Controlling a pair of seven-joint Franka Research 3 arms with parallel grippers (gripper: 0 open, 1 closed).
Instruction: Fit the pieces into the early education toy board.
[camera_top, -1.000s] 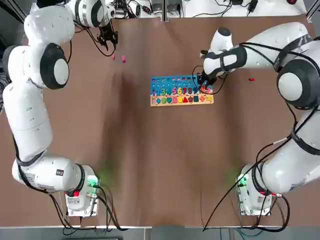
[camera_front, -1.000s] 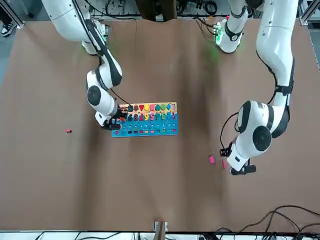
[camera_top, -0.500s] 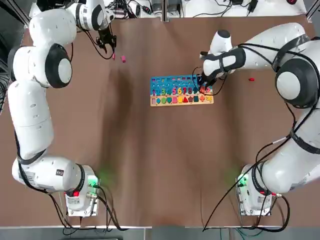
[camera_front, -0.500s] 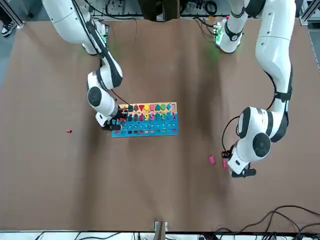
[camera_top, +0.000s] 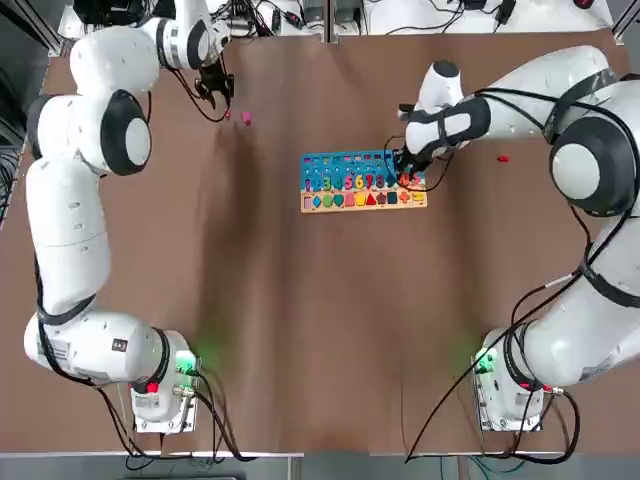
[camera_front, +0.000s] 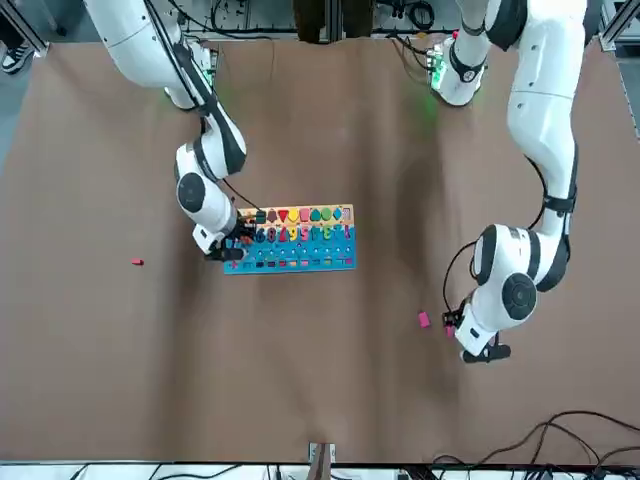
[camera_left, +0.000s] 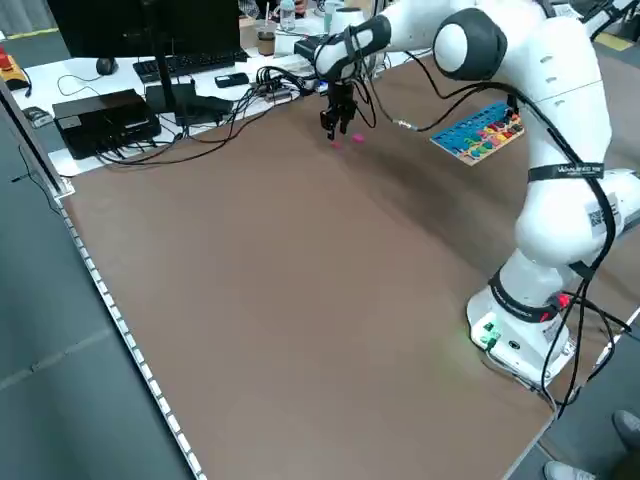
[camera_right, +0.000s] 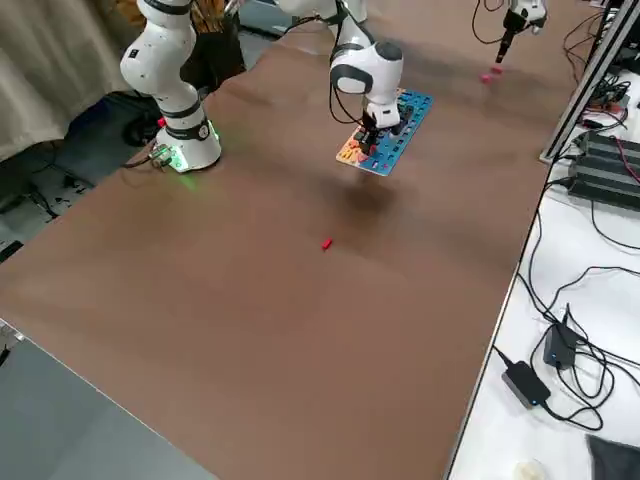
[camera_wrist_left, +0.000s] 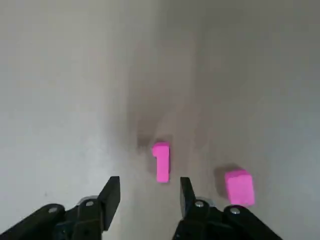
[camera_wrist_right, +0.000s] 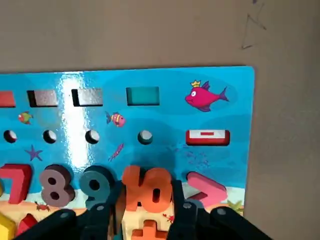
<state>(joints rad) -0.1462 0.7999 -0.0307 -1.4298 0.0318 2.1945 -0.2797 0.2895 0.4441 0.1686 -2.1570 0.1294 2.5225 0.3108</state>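
Right gripper (camera_wrist_right: 141, 210) grips the orange "10" piece (camera_wrist_right: 146, 187) over the early education toy board (camera_top: 362, 181), whose blue part stretches beyond its fingers. Left gripper (camera_wrist_left: 149, 192) hovers half open and empty above bare table (camera_top: 320, 300); a pink "1" piece (camera_wrist_left: 161, 161) lies just beyond its fingertips, a pink block (camera_wrist_left: 239, 187) beside one finger. A red piece (camera_top: 503, 157) lies well apart from the right gripper.

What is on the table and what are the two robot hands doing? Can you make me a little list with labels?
board: toy board, mid-table, blue top, tan strip
right gripper: shut on the orange 10 piece, at the board
left gripper: open, just short of the pink 1 piece
other pink piece: loose, beside the 1
red piece: lying alone, apart from the board
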